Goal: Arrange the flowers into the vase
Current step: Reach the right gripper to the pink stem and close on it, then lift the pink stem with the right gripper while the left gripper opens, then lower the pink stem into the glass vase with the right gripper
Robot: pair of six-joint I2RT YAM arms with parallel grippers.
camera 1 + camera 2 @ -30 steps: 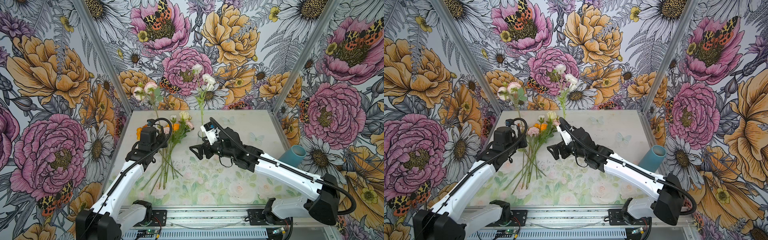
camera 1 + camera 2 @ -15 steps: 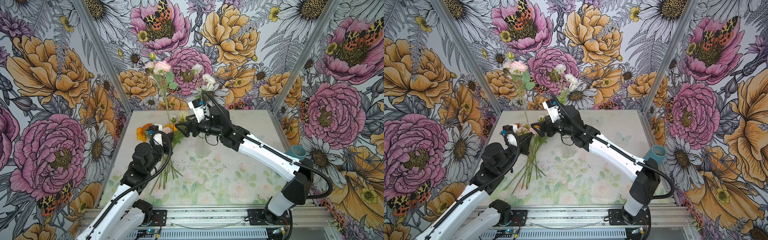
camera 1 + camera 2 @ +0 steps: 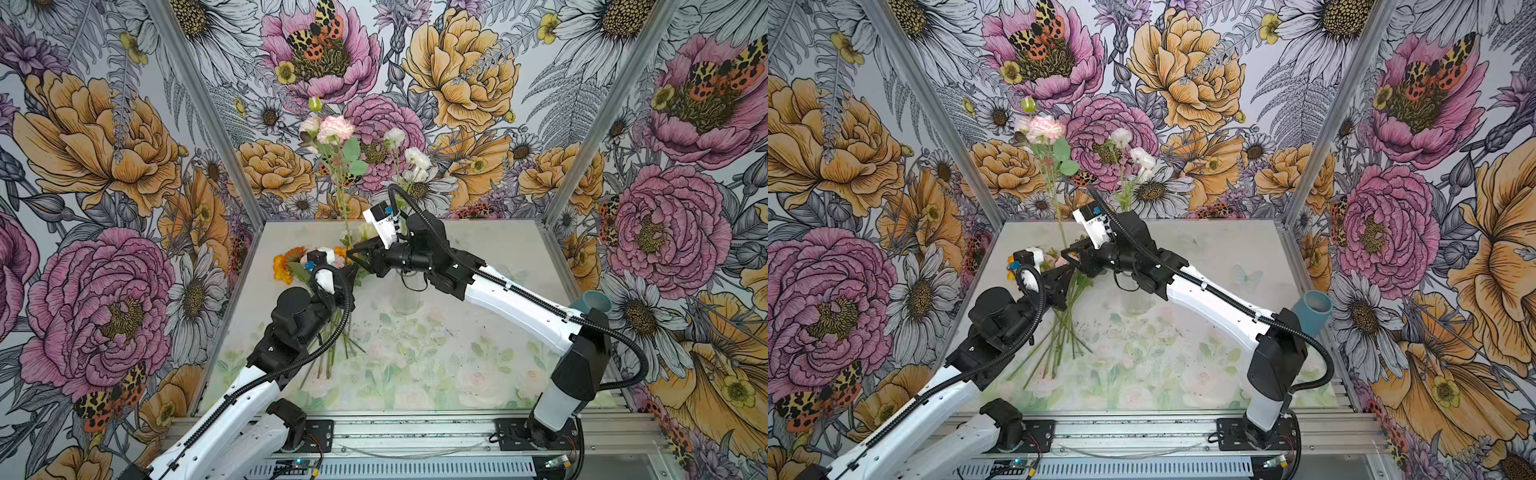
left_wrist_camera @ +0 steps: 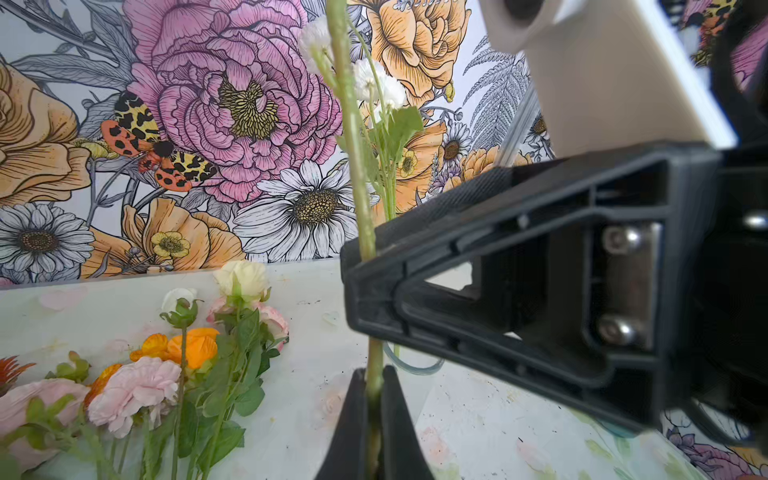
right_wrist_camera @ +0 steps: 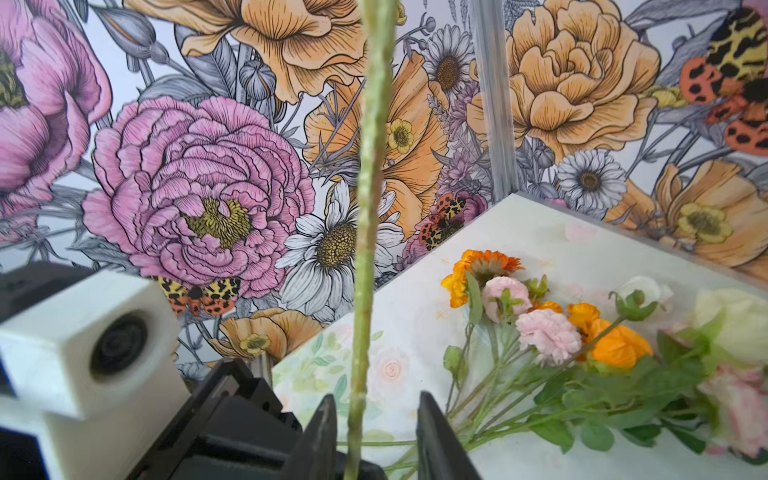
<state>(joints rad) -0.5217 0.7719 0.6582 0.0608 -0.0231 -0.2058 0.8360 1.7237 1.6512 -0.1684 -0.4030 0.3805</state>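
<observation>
top: pink flower [image 3: 334, 129] upright, beside vase [image 3: 405, 305], not in it; loose flowers [image 3: 286, 266] on desk [image 3: 498, 249] | left wrist: your left fingers [image 4: 349, 428] clamp its stem | right wrist: right fingers [image 5: 320, 436] straddle stem, gap showing, no grip | step: handover | next: close right, release left, carry to vase

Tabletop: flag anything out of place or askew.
The teal cup stands upright at the right edge of the tabletop, apart from everything else. Dark specks are scattered in front of the clear vase. Nothing looks broken.
</observation>
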